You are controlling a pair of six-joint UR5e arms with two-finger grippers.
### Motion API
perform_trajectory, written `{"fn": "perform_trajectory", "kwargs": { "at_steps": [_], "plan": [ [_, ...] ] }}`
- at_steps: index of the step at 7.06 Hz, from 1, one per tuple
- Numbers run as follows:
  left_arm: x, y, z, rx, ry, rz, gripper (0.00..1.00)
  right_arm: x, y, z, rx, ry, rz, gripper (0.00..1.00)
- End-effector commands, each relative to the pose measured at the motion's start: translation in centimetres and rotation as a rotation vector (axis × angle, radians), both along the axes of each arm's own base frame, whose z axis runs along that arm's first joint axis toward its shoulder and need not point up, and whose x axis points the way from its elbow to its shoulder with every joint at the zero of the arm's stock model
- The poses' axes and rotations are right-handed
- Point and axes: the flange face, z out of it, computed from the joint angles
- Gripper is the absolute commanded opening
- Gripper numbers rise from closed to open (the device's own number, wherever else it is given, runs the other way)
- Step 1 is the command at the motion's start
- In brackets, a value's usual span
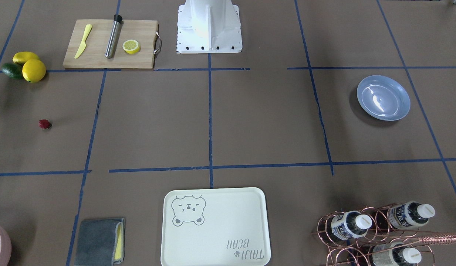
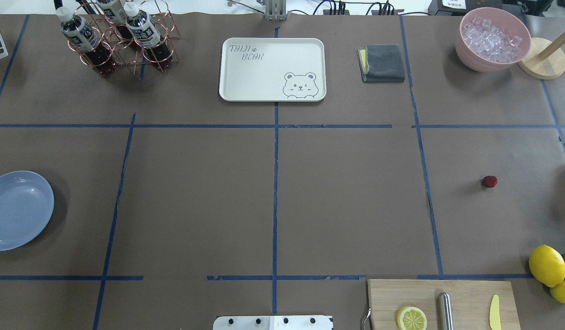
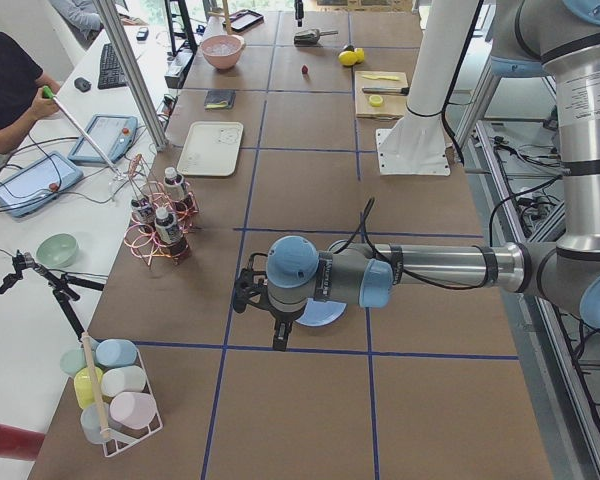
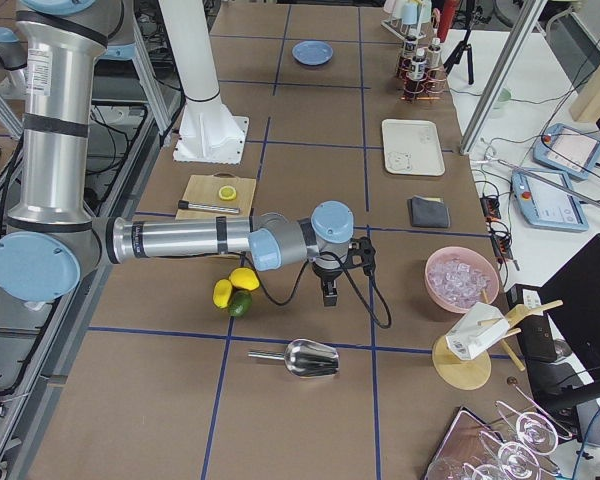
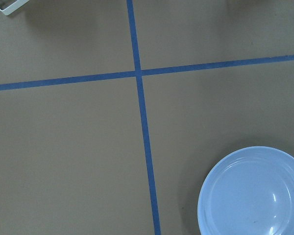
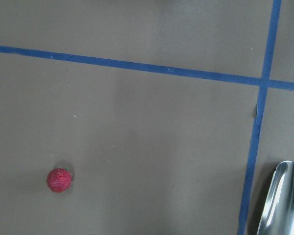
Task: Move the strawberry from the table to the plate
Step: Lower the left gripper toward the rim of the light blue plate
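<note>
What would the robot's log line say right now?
stage: before pick | strawberry: on table, untouched | plate: empty | left pincer: near plate, open/shut unclear | right pincer: near strawberry, open/shut unclear

strawberry (image 1: 45,124): dark red | plate (image 1: 383,98): light blue | table (image 1: 264,122): brown, blue grid | tray (image 1: 220,229): cream, bear print

The left arm (image 3: 430,268) and right arm (image 4: 180,240) are silver tubes joined by grey housings with round light blue caps (image 4: 35,268). A black cable (image 4: 376,292) loops from the right wrist. The left gripper (image 3: 278,338) and right gripper (image 4: 328,293) are black. The white pedestal (image 1: 209,26) has a foot with black bolts (image 1: 202,48).
</note>
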Motion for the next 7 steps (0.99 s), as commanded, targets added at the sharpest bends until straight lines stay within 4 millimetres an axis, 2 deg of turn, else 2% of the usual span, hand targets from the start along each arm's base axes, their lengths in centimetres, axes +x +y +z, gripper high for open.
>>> {"fn": "perform_trajectory", "kwargs": {
  "at_steps": [1,3,4,5,6,7],
  "plan": [
    [0.2,-0.8,-2.5,0.066,-0.032,0.017,1.0,0.7,-0.4,-0.9,0.009,-0.009,0.018,1.0],
    [0.7,0.4,-0.2,0.025,-0.033,0.03,1.0,2.3,-0.4,-1.2,0.001,-0.031,0.05,1.0],
    [1.8,0.5,0.1,0.011,-0.032,0.054,1.0,2.7,-0.4,-1.2,-0.01,-0.029,0.057,1.0],
    [2.0,0.5,0.1,0.012,-0.023,0.062,1.0,2.8,-0.3,-1.2,-0.006,-0.02,0.061,1.0],
    [2.1,0.7,1.4,0.014,-0.021,0.07,1.0,2.8,-0.1,-0.9,-0.013,-0.023,0.06,1.0],
    [2.1,0.6,1.0,0.07,-0.017,0.073,1.0,2.8,0.2,-0.9,-0.011,-0.031,0.058,1.0]
  ]
}}
